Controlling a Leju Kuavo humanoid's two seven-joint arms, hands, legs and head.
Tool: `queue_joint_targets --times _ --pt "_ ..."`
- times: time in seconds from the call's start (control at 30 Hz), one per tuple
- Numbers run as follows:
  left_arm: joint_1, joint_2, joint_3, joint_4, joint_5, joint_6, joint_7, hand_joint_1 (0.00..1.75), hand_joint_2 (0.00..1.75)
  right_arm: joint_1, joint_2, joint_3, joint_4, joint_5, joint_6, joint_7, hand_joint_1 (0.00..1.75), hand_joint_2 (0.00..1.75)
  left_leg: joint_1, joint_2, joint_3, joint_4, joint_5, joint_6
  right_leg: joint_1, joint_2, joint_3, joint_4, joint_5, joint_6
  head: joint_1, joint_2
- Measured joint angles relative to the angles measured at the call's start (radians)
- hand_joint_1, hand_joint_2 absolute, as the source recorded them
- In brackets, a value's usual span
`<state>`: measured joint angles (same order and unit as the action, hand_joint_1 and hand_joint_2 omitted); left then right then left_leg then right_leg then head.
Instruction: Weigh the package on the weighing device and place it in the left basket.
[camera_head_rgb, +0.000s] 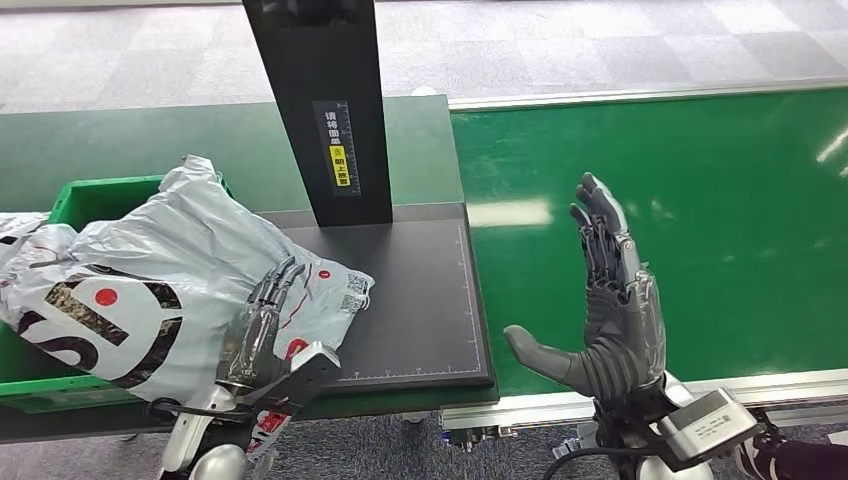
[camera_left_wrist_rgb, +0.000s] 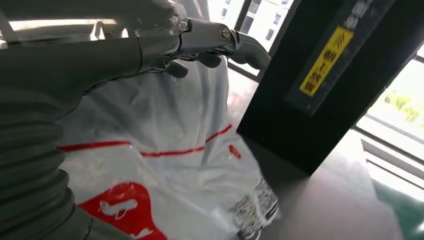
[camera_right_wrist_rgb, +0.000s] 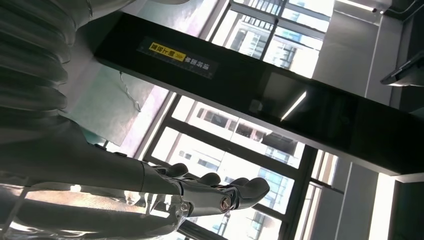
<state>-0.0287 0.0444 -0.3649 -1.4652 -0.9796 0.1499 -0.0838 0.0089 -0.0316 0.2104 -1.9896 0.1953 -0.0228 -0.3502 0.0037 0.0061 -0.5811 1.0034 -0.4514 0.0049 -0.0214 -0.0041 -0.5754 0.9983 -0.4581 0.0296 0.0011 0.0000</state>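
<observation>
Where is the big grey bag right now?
In the head view, the grey package lies on the left, partly over the green basket and partly on the black weighing platform, with the left hand on it.

Parcel-sorting station: green conveyor belt (camera_head_rgb: 650, 200), weighing device (camera_head_rgb: 410, 300) (black post).

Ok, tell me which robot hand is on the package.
The left robot hand: its fingers rest on the grey package. The right robot hand is open above the green belt.

A crinkled grey plastic package (camera_head_rgb: 190, 270) is showing red and black markings; the flat weighing device (camera_head_rgb: 420, 300) is looking black, the conveyor belt (camera_head_rgb: 700, 220) green.
</observation>
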Motion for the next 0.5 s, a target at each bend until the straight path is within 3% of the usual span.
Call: queue_joint_targets --times 0.27,0.5 --pt "-0.073 0.061 -0.081 0.201 -0.019 -0.045 -0.020 0.00 1.75 -0.006 -0.009 0.002 0.023 -0.006 0.003 -0.009 0.00 1.75 0.000 0.000 0.000 0.000 0.000 0.000 0.000 0.000 0.000 0.000 0.000 0.000 0.000 0.000" --pt "-0.104 0.097 -0.122 0.247 -0.001 -0.043 -0.034 0.00 1.75 -0.012 -0.009 0.002 0.033 -0.002 0.024 -0.007 0.00 1.75 0.000 0.000 0.001 0.000 0.000 0.000 0.000 0.000 0.001 0.000 0.000 0.000 0.000 0.000"
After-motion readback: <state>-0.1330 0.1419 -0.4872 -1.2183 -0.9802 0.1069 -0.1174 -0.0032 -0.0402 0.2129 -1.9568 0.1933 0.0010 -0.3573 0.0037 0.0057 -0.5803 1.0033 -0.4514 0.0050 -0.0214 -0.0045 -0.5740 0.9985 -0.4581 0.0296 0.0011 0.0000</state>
